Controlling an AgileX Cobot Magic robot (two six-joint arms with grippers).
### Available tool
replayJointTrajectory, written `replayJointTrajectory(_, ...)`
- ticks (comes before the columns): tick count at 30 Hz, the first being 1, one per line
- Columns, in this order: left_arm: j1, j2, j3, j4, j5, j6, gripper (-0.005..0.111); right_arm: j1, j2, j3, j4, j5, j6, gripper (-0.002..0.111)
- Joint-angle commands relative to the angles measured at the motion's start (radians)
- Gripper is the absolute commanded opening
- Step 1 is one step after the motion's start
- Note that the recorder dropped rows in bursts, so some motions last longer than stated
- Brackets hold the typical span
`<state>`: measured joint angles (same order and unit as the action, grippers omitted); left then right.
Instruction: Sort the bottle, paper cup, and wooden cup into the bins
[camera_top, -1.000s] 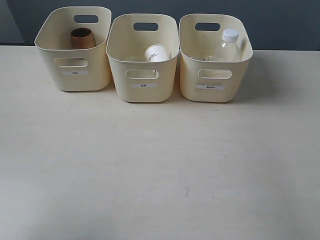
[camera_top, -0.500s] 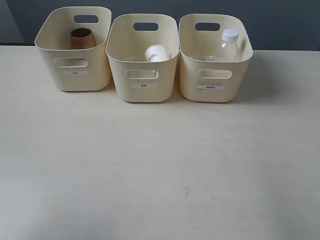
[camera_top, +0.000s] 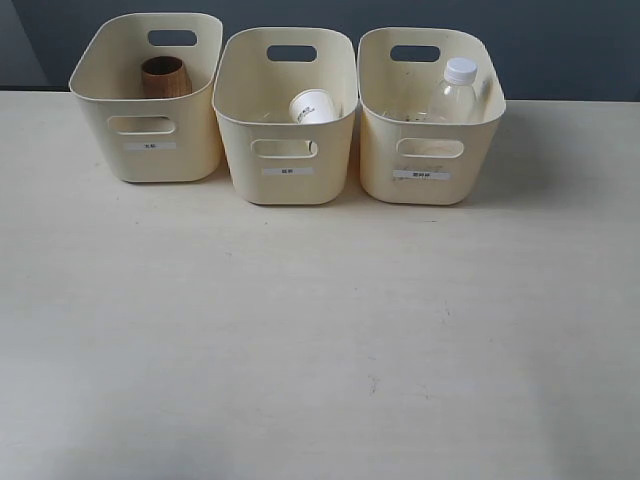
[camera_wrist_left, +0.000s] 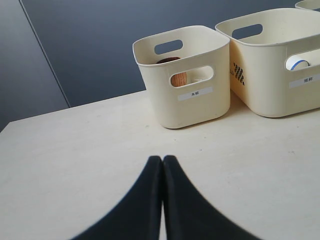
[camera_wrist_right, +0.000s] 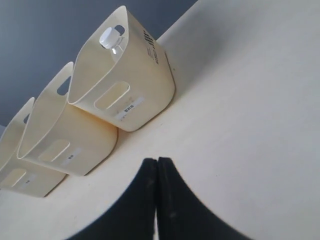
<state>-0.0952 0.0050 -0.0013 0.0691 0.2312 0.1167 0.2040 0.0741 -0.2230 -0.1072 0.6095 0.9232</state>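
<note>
Finally, we judge the sorting finished: the left gripper (camera_wrist_left: 162, 161) and right gripper (camera_wrist_right: 157, 162) are closed and empty in front, and the three bins (camera_top: 288, 190) behind are filled.

Nearest us, in the wrist views, each gripper's black jaws are pressed together with nothing between them, low over the pale table (camera_top: 320, 330). Farther back, three cream bins stand side by side in a row. The left bin (camera_top: 100, 130) holds the wooden cup (camera_top: 164, 77), upright. The middle bin (camera_top: 240, 150) holds the paper cup (camera_top: 316, 106), tilted with its mouth toward us. The right bin (camera_top: 380, 150) holds the bottle (camera_top: 455, 92), its white cap showing at rim height. We see nothing left on the table to place.
</note>
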Motion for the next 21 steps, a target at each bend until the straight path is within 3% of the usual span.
replayJointTrajectory(1, -0.007, -0.005, 0.001, 0.000, -0.004, -0.002, 0.000, -0.007, -0.057, 0.002, 0.011, 0.005, -0.003, -0.001)
replayJointTrajectory(13, -0.007, -0.005, 0.001, 0.000, -0.007, -0.002, 0.000, -0.007, -0.074, 0.063, 0.011, 0.003, -0.006, -0.001)
replayJointTrajectory(21, -0.007, -0.005, 0.001, 0.000, -0.007, -0.002, 0.000, -0.115, -0.074, 0.193, 0.015, -0.077, -0.009, -0.001)
